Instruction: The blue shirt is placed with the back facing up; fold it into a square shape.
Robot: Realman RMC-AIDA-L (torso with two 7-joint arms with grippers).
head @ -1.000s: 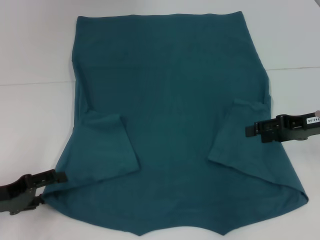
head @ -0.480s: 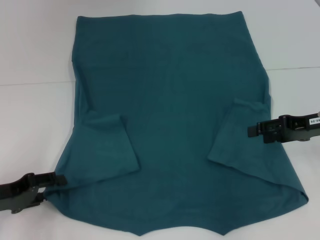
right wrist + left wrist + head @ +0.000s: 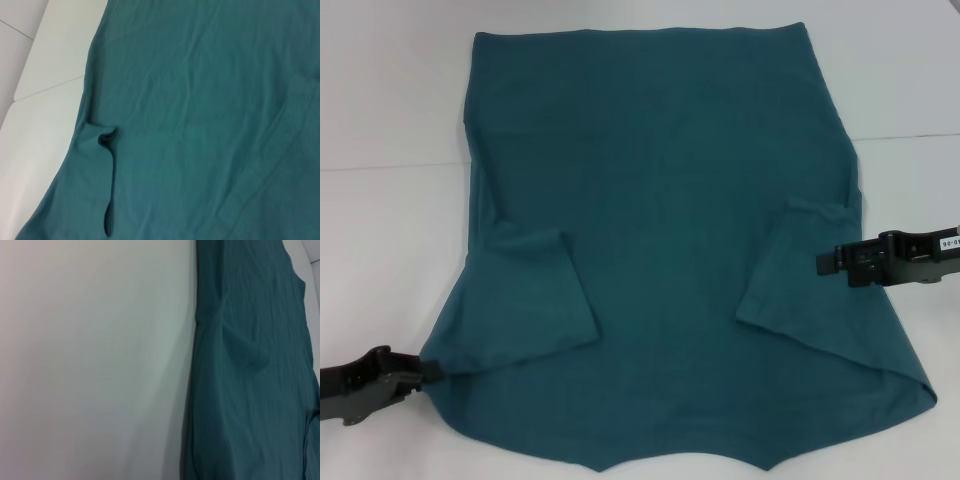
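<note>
Meanwhile, both arms have been holding nearly still at the edges of the blue shirt point(image 3: 660, 240), which lies spread flat on the white worktop point(image 3: 390, 120) with its plain side up and both sleeves already folded in over the body. The left gripper point(image 3: 432, 368) has stayed nearly in place and begun closing its fingers over the last second, and its tips now sit right at the shirt's near-left edge, closing on the cloth. The right gripper point(image 3: 823, 262) has eased slightly to the right and hovers over the right side of the shirt, just beside the folded right sleeve point(image 3: 790, 270). The left gripper's fingers are closing, while whether the right gripper's are parted or closed cannot be told from these views; the shirt's near-left edge is being pinched, and the fabric there is drawn together.

The left sleeve point(image 3: 535, 290) rests folded inward, flat on the body, with small wrinkles. The wrist views show only cloth and worktop, with no fingers in sight.

The left gripper's closing suggests the sleeve folds are finished and it is grasping the shirt's edge for the next fold. What seems to remain is folding the long sides or bringing the hem over to make the square.
</note>
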